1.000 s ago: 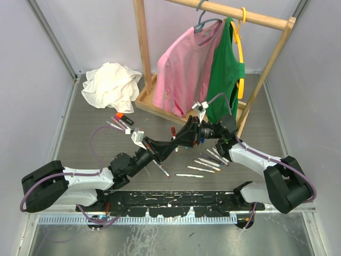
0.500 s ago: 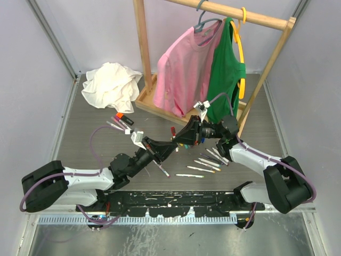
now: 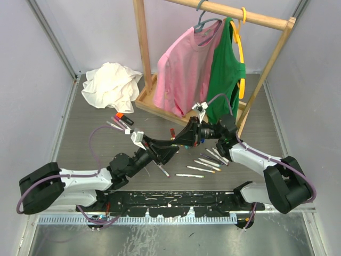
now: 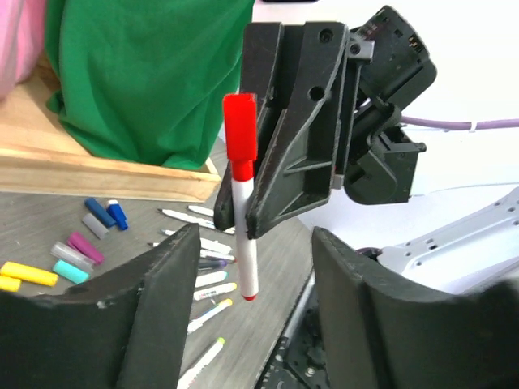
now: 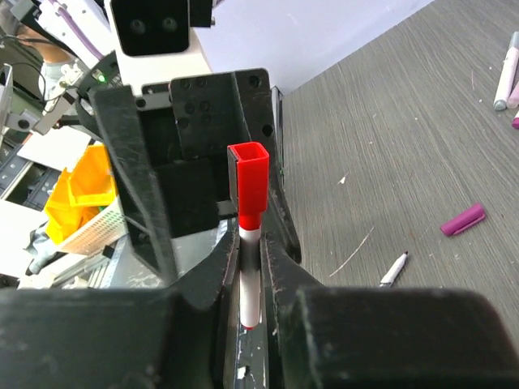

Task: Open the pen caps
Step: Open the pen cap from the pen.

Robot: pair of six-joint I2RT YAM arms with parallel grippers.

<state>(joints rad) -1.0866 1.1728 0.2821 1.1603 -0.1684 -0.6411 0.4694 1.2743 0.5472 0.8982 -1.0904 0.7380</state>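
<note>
1. The counter (image 3: 85, 144): grey, carrying loose pens (image 3: 205, 162) and shed caps (image 4: 81, 247) (pink, blue, yellow, teal) below the raised work. Hazard: anything dropped would have landed among these and been hard to tell from them.

2. The right pincer (image 5: 250, 275): pressed onto the white barrel of one pen (image 4: 243, 235), holding it roughly upright above the counter, capped end uppermost. The grip sat high on a slim, smooth barrel. Judged risk: the pen sliding or pivoting under a pull.

3. The left pincer (image 4: 255, 259): spread, facing the right one at close quarters, with the pen showing in its gap. Whether its fingers had reached the cap could not be told. Hazards: closing on barrel rather than cap would have dragged the whole pen out of the right pincer, and closing off-centre would have tilted it. The two black heads were also near enough to knock together.

4. The red cap (image 4: 240, 126): seated on the pen's top end, not yet off. Hazard: a tight fit letting go suddenly, so that the cap jumped from a light pinch.
</note>
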